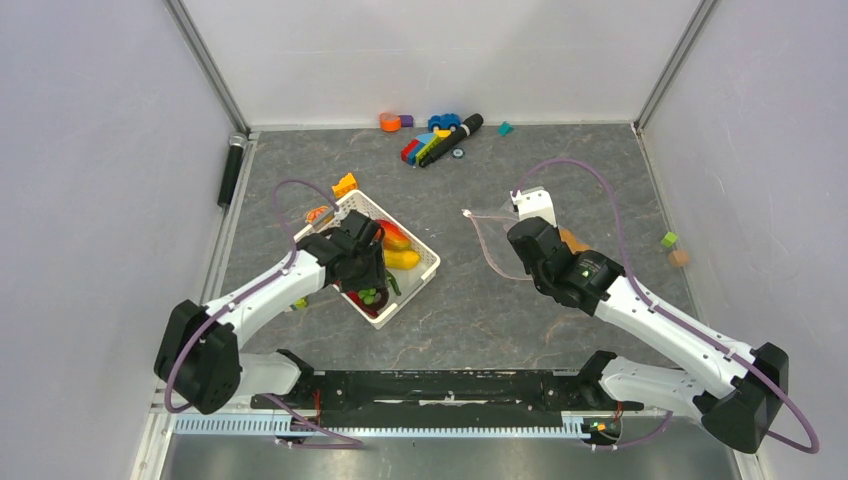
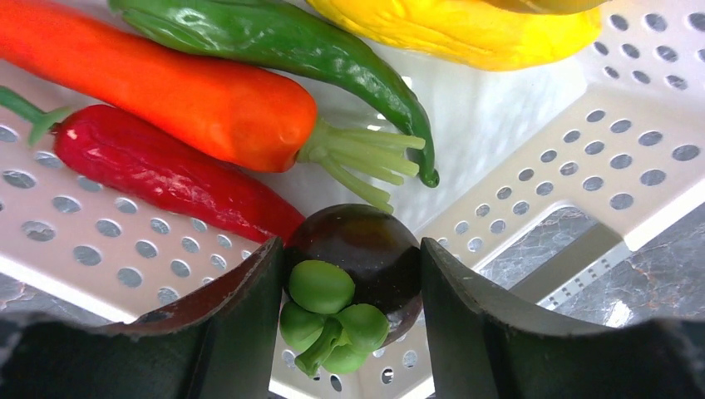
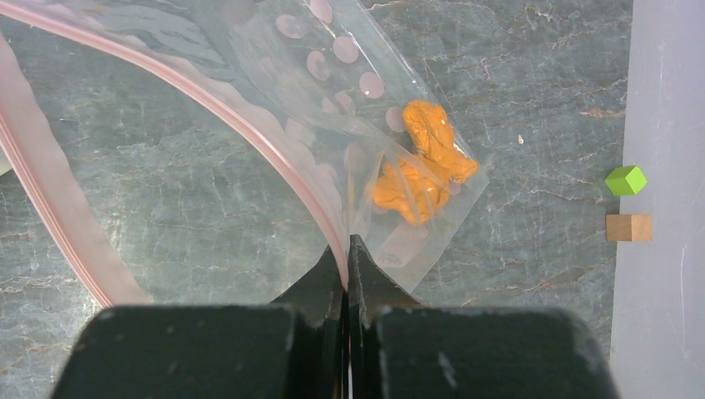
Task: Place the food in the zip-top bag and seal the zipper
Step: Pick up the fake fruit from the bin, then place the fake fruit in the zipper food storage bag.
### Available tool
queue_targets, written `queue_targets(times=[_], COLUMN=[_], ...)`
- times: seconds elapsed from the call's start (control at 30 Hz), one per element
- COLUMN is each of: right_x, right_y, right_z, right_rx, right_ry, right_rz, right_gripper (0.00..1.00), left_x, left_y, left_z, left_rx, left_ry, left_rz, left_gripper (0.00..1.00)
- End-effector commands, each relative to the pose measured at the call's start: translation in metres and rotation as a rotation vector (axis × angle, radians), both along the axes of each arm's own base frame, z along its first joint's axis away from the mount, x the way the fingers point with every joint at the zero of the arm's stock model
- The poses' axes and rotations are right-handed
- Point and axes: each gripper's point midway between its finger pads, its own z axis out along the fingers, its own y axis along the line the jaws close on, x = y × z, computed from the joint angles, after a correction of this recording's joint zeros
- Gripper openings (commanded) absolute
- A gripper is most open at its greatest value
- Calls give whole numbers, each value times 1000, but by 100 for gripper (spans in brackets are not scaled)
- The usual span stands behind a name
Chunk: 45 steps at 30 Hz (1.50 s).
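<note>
Grey marbled worktop. White perforated basket sits left of centre. Left claw is down inside it, fingers pressed on both sides of a dark purple fruit with a green cap. Crowding the fruit: carrot, red chilli with its tip against it, green chilli, yellow piece behind.

Zip-top bag lies right of centre, well apart from the basket. It is clear with pale dots and its mouth gapes; the pink zipper curves along the edge. Right claw is closed, pinching the bag at the zipper. One orange food piece sits in the bag's corner.

Toy blocks at the far edge. Green cube and wooden block by the right wall.
</note>
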Motion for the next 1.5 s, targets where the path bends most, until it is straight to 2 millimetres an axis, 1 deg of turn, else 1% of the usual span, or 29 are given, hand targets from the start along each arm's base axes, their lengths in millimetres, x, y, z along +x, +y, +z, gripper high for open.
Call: queue_targets(times=[0.0, 0.17, 0.3, 0.63, 0.73, 0.97, 1.03, 1.17, 1.23, 1.37, 1.47], right_x=[2, 2, 2, 2, 2, 2, 2, 2, 2, 1, 1], right_y=[-4, -5, -5, -6, -5, -3, -3, -1, -1, 1, 5], right_z=[11, 12, 12, 13, 14, 17, 18, 19, 20, 22, 24], right_rx=[21, 20, 22, 25, 31, 53, 56, 66, 71, 89, 110], right_ry=[-42, -47, -46, -52, -53, -65, -67, -71, -74, -81, -87], right_rz=[-25, -29, -28, -32, -29, -20, -18, -10, -9, 3, 19], right_gripper=[1, 2, 2, 2, 2, 2, 2, 2, 2, 2, 2], left_x=[16, 19, 22, 27, 26, 22, 23, 17, 15, 18, 16], left_y=[0, 0, 5, 8, 3, -16, -26, -58, -72, -88, -110], left_z=[22, 36, 48, 90, 105, 147, 163, 195, 208, 221, 228], left_rx=[-19, -46, -49, -99, -135, -287, -350, -525, -594, -664, -753], left_ry=[-108, -167, -220, -353, -386, -502, -555, -633, -656, -680, -669], left_rz=[34, 46, 59, 57, 25, -69, -106, -240, -305, -355, -426], left_gripper=[2, 2, 2, 2, 2, 2, 2, 2, 2, 2, 2])
